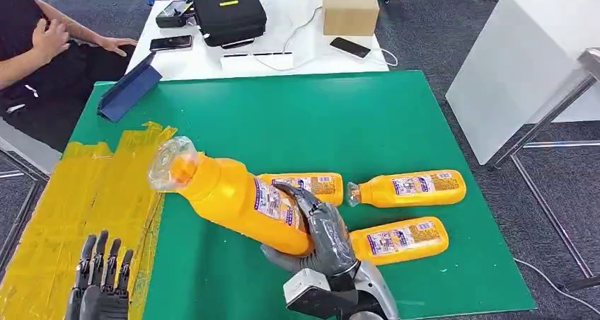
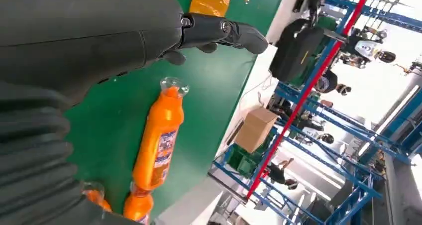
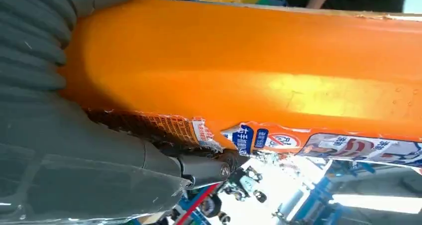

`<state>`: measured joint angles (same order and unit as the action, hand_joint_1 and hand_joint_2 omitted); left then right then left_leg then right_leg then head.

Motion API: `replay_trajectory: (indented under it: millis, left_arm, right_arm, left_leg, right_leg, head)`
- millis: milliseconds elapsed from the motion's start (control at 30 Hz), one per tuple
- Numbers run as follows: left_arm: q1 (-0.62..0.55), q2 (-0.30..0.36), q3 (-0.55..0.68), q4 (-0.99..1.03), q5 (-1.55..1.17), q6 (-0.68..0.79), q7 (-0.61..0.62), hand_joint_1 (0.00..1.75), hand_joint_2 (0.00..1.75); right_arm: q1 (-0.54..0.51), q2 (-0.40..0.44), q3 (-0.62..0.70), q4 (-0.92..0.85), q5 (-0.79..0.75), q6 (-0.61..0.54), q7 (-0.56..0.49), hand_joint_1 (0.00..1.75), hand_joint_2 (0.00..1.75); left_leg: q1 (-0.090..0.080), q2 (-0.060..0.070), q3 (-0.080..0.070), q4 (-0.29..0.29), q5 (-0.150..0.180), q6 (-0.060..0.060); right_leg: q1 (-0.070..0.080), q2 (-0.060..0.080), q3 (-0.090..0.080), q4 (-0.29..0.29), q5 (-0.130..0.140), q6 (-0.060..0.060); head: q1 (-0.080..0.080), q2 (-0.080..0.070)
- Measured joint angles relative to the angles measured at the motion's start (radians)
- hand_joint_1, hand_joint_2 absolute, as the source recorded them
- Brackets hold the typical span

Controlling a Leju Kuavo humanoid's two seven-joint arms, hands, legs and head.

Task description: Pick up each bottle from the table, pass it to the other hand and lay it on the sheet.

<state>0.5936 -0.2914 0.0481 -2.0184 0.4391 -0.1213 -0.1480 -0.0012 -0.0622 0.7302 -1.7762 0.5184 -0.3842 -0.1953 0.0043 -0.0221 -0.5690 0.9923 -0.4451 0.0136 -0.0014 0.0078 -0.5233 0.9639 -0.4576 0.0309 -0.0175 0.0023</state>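
Gripping: the right hand [image 1: 318,238] wraps its fingers around the labelled body of the held bottle [image 1: 233,196], raised clear of the green surface [image 1: 283,115] over its near middle.
Held bottle: orange with a clear cap, tilted, cap end pointing up and toward the yellow sheet [image 1: 92,192] (the right wrist view shows its orange side and torn label pressed against the hand's cover and thumb).
Left hand: the left hand [image 1: 99,281] hangs above the near end of the sheet, at the surface's near left corner, fingers spread and straight, holding nothing; in the left wrist view its dark fingers [image 2: 234,32] reach out over the green surface with nothing between them.
Sheet: crinkled yellow, lying along the left edge of the surface, with no bottle on it.
Bottles lying flat: three, toward the near right part of the surface — the middle bottle [image 1: 315,185] partly behind the right hand, the right bottle [image 1: 410,187] beside it with its cap toward the middle, and the near bottle [image 1: 400,238] closest to the near edge.
Far side: a blue folder [image 1: 127,90] leans at the far left corner.
Person: a seated person [image 1: 35,44] is beyond the far left corner.
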Motion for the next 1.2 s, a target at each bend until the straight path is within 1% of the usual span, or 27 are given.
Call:
replay_trajectory:
  millis: [233, 300, 333, 433, 467, 667, 700, 733, 833, 867, 933, 1033, 1100, 1167, 1200]
  left_arm:
    - [0.004, 0.002, -0.005, 0.018, 0.027, -0.053, -0.007, 0.00, 1.75]
    - [0.004, 0.008, -0.016, 0.022, 0.032, -0.066, -0.021, 0.00, 1.75]
    - [0.003, 0.015, -0.024, 0.025, 0.034, -0.067, -0.029, 0.00, 1.75]
    - [-0.005, 0.049, -0.064, 0.036, 0.034, -0.067, -0.068, 0.00, 1.75]
    - [-0.009, 0.060, -0.077, 0.039, 0.030, -0.067, -0.080, 0.00, 1.75]
    - [-0.044, 0.145, -0.183, 0.057, 0.028, -0.006, -0.169, 0.00, 1.75]
    - [-0.051, 0.156, -0.196, 0.059, 0.029, 0.003, -0.182, 0.00, 1.75]
    - [-0.057, 0.167, -0.209, 0.062, 0.029, 0.012, -0.195, 0.00, 1.75]
    - [-0.066, 0.197, -0.238, 0.068, 0.029, 0.020, -0.221, 0.00, 1.75]
    - [-0.070, 0.203, -0.244, 0.069, 0.029, 0.025, -0.227, 0.00, 1.75]
    - [-0.079, 0.213, -0.253, 0.073, 0.029, 0.026, -0.234, 0.00, 1.75]
    - [-0.086, 0.223, -0.259, 0.078, 0.037, 0.024, -0.235, 0.00, 1.75]
    - [-0.092, 0.228, -0.259, 0.087, 0.047, 0.015, -0.234, 0.00, 1.75]
    - [-0.092, 0.230, -0.259, 0.091, 0.047, 0.009, -0.234, 0.00, 1.75]
    - [-0.092, 0.230, -0.258, 0.092, 0.048, 0.008, -0.234, 0.00, 1.75]
  right_arm:
    - [-0.026, -0.002, 0.018, -0.004, -0.017, -0.002, -0.003, 1.43, 1.75]
    - [-0.039, -0.001, 0.028, -0.003, -0.021, 0.030, 0.009, 1.40, 1.75]
    - [-0.046, -0.001, 0.034, 0.000, -0.022, 0.047, 0.016, 1.43, 1.75]
    - [-0.074, 0.000, 0.062, 0.024, -0.029, 0.116, 0.056, 1.40, 1.75]
    - [-0.082, 0.002, 0.071, 0.034, -0.032, 0.133, 0.066, 1.45, 1.75]
    - [-0.126, 0.013, 0.126, 0.108, -0.046, 0.249, 0.117, 1.52, 1.75]
    - [-0.131, 0.016, 0.135, 0.116, -0.046, 0.260, 0.122, 1.57, 1.75]
    - [-0.136, 0.017, 0.143, 0.125, -0.046, 0.269, 0.128, 1.55, 1.75]
    - [-0.150, 0.018, 0.162, 0.149, -0.046, 0.308, 0.141, 1.59, 1.75]
    - [-0.155, 0.018, 0.169, 0.157, -0.046, 0.328, 0.151, 1.59, 1.75]
    - [-0.163, 0.017, 0.182, 0.173, -0.040, 0.366, 0.166, 1.50, 1.75]
    - [-0.170, 0.017, 0.203, 0.193, -0.022, 0.392, 0.175, 1.50, 1.75]
    - [-0.180, 0.017, 0.221, 0.202, 0.014, 0.391, 0.182, 1.57, 1.75]
    - [-0.184, 0.018, 0.229, 0.205, 0.028, 0.391, 0.187, 1.57, 1.75]
    - [-0.187, 0.017, 0.233, 0.207, 0.041, 0.391, 0.190, 1.62, 1.75]
  left_leg:
    - [0.000, 0.000, 0.000, 0.000, 0.000, 0.000]
    - [0.000, 0.000, 0.000, 0.000, 0.000, 0.000]
    - [0.000, 0.000, 0.000, 0.000, 0.000, 0.000]
    - [0.000, 0.000, 0.000, 0.000, 0.000, 0.000]
    - [0.000, 0.000, 0.000, 0.000, 0.000, 0.000]
    - [0.000, 0.000, 0.000, 0.000, 0.000, 0.000]
    - [0.000, 0.000, 0.000, 0.000, 0.000, 0.000]
    - [0.000, 0.000, 0.000, 0.000, 0.000, 0.000]
    - [0.000, 0.000, 0.000, 0.000, 0.000, 0.000]
    - [0.000, 0.000, 0.000, 0.000, 0.000, 0.000]
    - [0.000, 0.000, 0.000, 0.000, 0.000, 0.000]
    - [0.000, 0.000, 0.000, 0.000, 0.000, 0.000]
    - [0.000, 0.000, 0.000, 0.000, 0.000, 0.000]
    - [0.000, 0.000, 0.000, 0.000, 0.000, 0.000]
    - [0.000, 0.000, 0.000, 0.000, 0.000, 0.000]
  right_leg:
    - [0.000, 0.000, 0.000, 0.000, 0.000, 0.000]
    - [0.000, 0.000, 0.000, 0.000, 0.000, 0.000]
    - [0.000, 0.000, 0.000, 0.000, 0.000, 0.000]
    - [0.000, 0.000, 0.000, 0.000, 0.000, 0.000]
    - [0.000, 0.000, 0.000, 0.000, 0.000, 0.000]
    - [0.000, 0.000, 0.000, 0.000, 0.000, 0.000]
    - [0.000, 0.000, 0.000, 0.000, 0.000, 0.000]
    - [0.000, 0.000, 0.000, 0.000, 0.000, 0.000]
    - [0.000, 0.000, 0.000, 0.000, 0.000, 0.000]
    - [0.000, 0.000, 0.000, 0.000, 0.000, 0.000]
    - [0.000, 0.000, 0.000, 0.000, 0.000, 0.000]
    - [0.000, 0.000, 0.000, 0.000, 0.000, 0.000]
    - [0.000, 0.000, 0.000, 0.000, 0.000, 0.000]
    - [0.000, 0.000, 0.000, 0.000, 0.000, 0.000]
    - [0.000, 0.000, 0.000, 0.000, 0.000, 0.000]
  head:
    - [0.000, 0.000]
    - [0.000, 0.000]
    - [0.000, 0.000]
    - [0.000, 0.000]
    - [0.000, 0.000]
    - [0.000, 0.000]
    - [0.000, 0.000]
    - [0.000, 0.000]
    - [0.000, 0.000]
    - [0.000, 0.000]
    - [0.000, 0.000]
    - [0.000, 0.000]
    - [0.000, 0.000]
    - [0.000, 0.000]
    - [0.000, 0.000]
